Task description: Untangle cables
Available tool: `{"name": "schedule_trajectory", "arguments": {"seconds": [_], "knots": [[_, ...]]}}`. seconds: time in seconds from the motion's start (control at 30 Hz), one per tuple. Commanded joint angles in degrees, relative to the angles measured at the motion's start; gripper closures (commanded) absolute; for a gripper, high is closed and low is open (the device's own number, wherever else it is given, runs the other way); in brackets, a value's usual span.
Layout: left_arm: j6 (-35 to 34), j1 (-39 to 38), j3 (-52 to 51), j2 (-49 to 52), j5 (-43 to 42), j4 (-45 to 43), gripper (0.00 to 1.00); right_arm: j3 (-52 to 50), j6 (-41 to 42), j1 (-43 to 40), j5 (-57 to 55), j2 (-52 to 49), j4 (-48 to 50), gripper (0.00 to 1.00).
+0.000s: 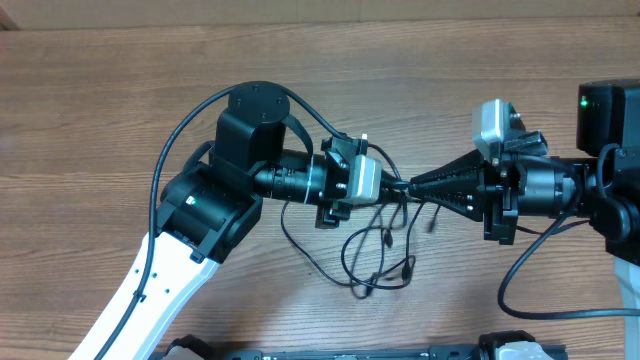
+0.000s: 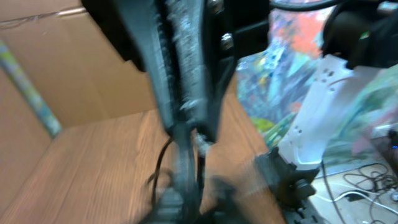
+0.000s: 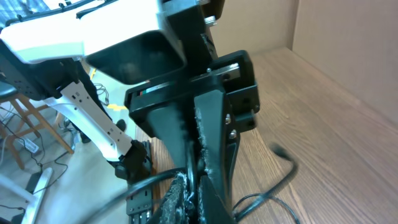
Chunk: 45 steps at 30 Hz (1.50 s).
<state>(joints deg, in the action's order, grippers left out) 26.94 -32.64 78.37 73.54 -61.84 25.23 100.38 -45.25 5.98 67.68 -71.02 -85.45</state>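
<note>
Between left hand (image 1: pixel 398 186) and right hand (image 1: pixel 414 184), cables (image 1: pixel 385 250) sprawl sideways in loose loops.

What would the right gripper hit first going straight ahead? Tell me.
Likely the left gripper, nearly tip to tip with the right gripper overhead, cables bunched between. Heights are hard to judge.

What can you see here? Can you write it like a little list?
table: brown wood
cables: thin, black, loose loops hanging in the air, strands running up to where the grippers meet
left gripper: shut on cables
right gripper: shut on cables, tip close to the left one
views: left wrist picture is blurred
</note>
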Motion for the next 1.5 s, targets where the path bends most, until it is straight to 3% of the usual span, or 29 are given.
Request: {"name": "schedule_trajectory", "arguments": {"seconds": [0.0, 0.23, 0.4, 0.5, 0.53, 0.57, 0.67, 0.8, 0.97, 1.1, 1.3, 1.47], "knots": [[-6.21, 0.07, 0.55, 0.35, 9.92, 0.04, 0.96, 0.94, 0.33, -0.15, 1.92, 0.46, -0.59, 0.96], [-24.63, 0.11, 0.55, 0.35, 27.50, -0.20, 0.96, 0.94, 0.55, -0.15, 1.88, 0.46, -1.27, 0.96], [-29.33, 0.11, 0.55, 0.33, 32.22, -0.37, 0.96, 0.94, 3.54, -0.15, -0.59, 0.46, -1.14, 0.96], [-29.35, 0.09, 0.55, 0.33, 31.78, -2.08, 0.96, 0.94, 7.87, -0.15, -6.97, 0.46, -0.81, 0.79], [-29.35, 0.09, 0.55, 0.33, 31.69, -2.69, 0.96, 0.94, 11.13, -0.15, -10.91, 0.46, -0.28, 0.59], [-29.33, 0.02, 0.55, 0.33, 31.12, -3.04, 0.96, 0.94, 12.83, -0.15, -13.09, 0.46, -0.07, 0.45], [-29.38, 0.02, 0.55, 0.33, 29.14, -4.46, 0.96, 0.94, 18.29, -0.15, -22.43, 0.46, 0.11, 0.31], [-36.83, 0.00, 0.55, 0.33, 29.77, -6.10, 0.96, 0.94, 21.68, -0.15, -28.52, 0.46, 0.33, 0.29], [-52.37, 0.00, 0.55, 0.33, 35.50, -6.21, 0.96, 0.94, 24.72, -0.11, -28.85, 0.46, 1.38, 0.28], [-57.96, -0.07, 0.55, 0.33, 34.71, -6.93, 0.96, 0.94, 24.26, -0.09, -23.52, 0.46, 1.79, 0.30], [-67.87, -0.20, 0.55, 0.33, 25.51, -10.82, 0.96, 0.94, 22.18, 0.13, -22.58, -0.72, 2.69, 0.27], [-69.83, -3.19, 0.55, 0.33, 22.84, -15.19, 0.96, 0.94, 19.52, 2.23, -21.70, -2.78, 3.30, 0.25]]}}
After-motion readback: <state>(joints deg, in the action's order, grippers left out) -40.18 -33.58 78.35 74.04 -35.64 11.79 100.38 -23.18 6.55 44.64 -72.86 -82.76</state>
